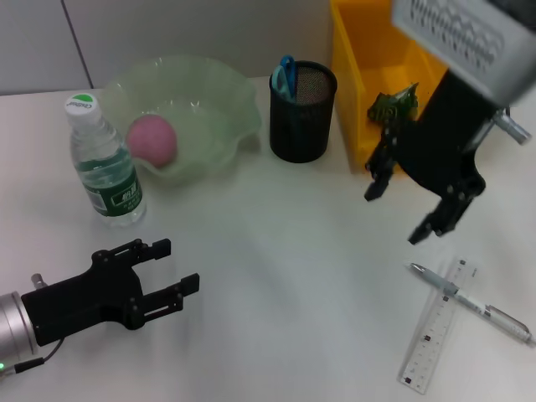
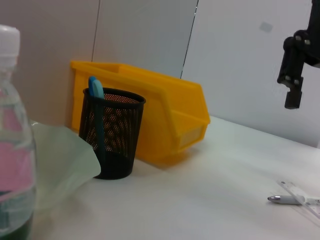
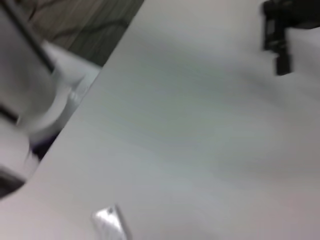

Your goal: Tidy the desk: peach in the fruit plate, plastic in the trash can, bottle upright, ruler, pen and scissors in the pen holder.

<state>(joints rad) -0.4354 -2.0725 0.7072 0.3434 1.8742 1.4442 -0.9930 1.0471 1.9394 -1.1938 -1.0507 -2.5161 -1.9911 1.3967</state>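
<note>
With peach, bottle, plastic and scissors placed | step: silver pen atop clear ruler | my right gripper spread, empty, hovering | next: descend, pinch pen | left gripper spread, idle.

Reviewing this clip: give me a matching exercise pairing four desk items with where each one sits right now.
Things:
1. peach
2. bottle
3. pen
4. crumpled plastic

Places:
A. in the yellow bin
B. lying across the ruler on the table
C. in the green fruit plate
D. standing upright beside the plate

Pairs: 1-C, 2-D, 3-B, 4-A
</note>
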